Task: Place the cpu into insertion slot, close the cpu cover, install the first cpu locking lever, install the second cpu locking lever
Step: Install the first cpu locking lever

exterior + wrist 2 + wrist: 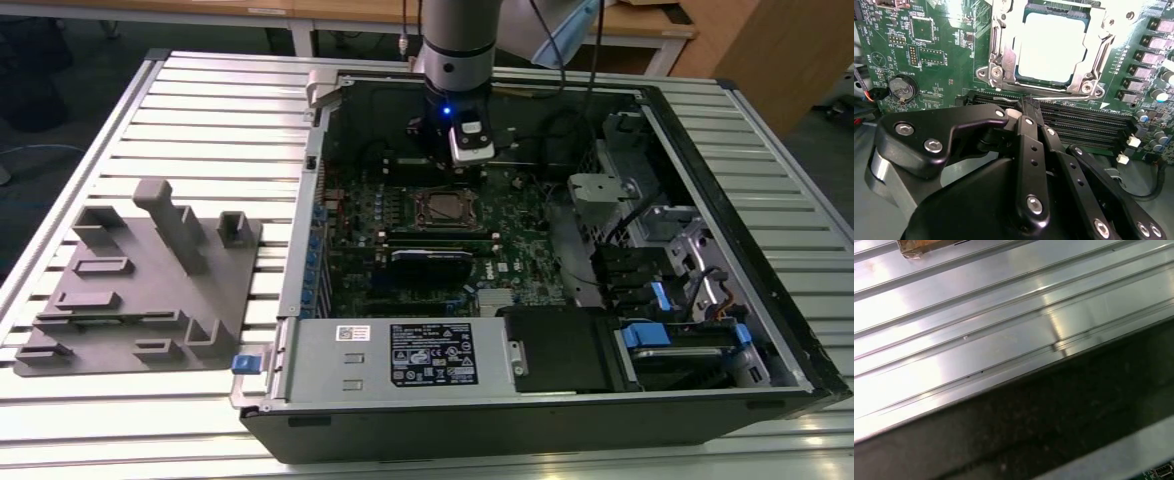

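In the second wrist view I see the black gripper (1027, 103) nearest the camera, its fingers pressed together with nothing between them. The tips point at the long black memory slots (1079, 125) on the green circuit board (944, 30); I cannot tell whether they touch. Just beyond lies the cpu (1053, 47), pale silvery top up, seated in the insertion slot (449, 207). The cpu cover (1000, 35) lies down around it, framing the chip. In the exterior view the arm reaches down into the open computer case (534, 425), which rests on a ribbed metal surface (200, 100). A grey moulded fixture (147, 280) sits beside the case, on the exterior view's left.
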Controlling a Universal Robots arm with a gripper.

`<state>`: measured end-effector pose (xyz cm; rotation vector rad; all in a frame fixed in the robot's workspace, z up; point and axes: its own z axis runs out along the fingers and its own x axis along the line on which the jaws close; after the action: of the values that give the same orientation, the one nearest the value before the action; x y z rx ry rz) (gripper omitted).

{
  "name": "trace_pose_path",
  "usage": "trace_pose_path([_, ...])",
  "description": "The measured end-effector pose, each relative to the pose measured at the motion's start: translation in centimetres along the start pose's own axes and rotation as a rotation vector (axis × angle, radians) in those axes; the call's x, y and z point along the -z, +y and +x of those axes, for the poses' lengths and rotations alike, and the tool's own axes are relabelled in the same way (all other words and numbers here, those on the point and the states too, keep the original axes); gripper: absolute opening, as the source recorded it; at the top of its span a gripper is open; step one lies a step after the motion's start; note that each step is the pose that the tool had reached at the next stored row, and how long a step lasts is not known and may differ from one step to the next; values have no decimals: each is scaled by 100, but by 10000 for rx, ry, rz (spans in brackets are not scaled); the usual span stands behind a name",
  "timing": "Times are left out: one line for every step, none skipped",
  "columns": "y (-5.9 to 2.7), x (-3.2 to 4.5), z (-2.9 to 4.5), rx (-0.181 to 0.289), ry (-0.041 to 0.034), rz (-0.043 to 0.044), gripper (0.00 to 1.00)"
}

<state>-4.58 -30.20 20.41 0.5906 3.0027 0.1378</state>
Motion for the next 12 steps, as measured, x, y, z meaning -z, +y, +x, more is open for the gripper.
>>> trace_pose_path([0, 0, 2, -1, -2, -1, 11])
trace_pose_path([-1, 0, 4, 0, -3, -2, 11])
trace_pose_path([-1, 0, 6, 1, -8, -4, 11])
trace_pose_path([-1, 0, 8, 1, -15, -7, 11])
trace_pose_path([-3, 1, 11, 2, -26, -10, 11])
trace_pose_path([-4, 1, 15, 3, -41, -16, 11])
trace_pose_path([-6, -1, 17, 4, -64, -26, 11])
trace_pose_path([-7, -2, 20, 7, -98, -41, 11])
trace_pose_path([-9, -3, 23, 11, -140, -58, 11])
trace_pose_path([-9, -4, 25, 14, -173, -72, 11])
trace_pose_path([-9, -5, 25, 15, -187, -79, 11])
trace_pose_path([-9, -5, 24, 16, -187, -78, 11])
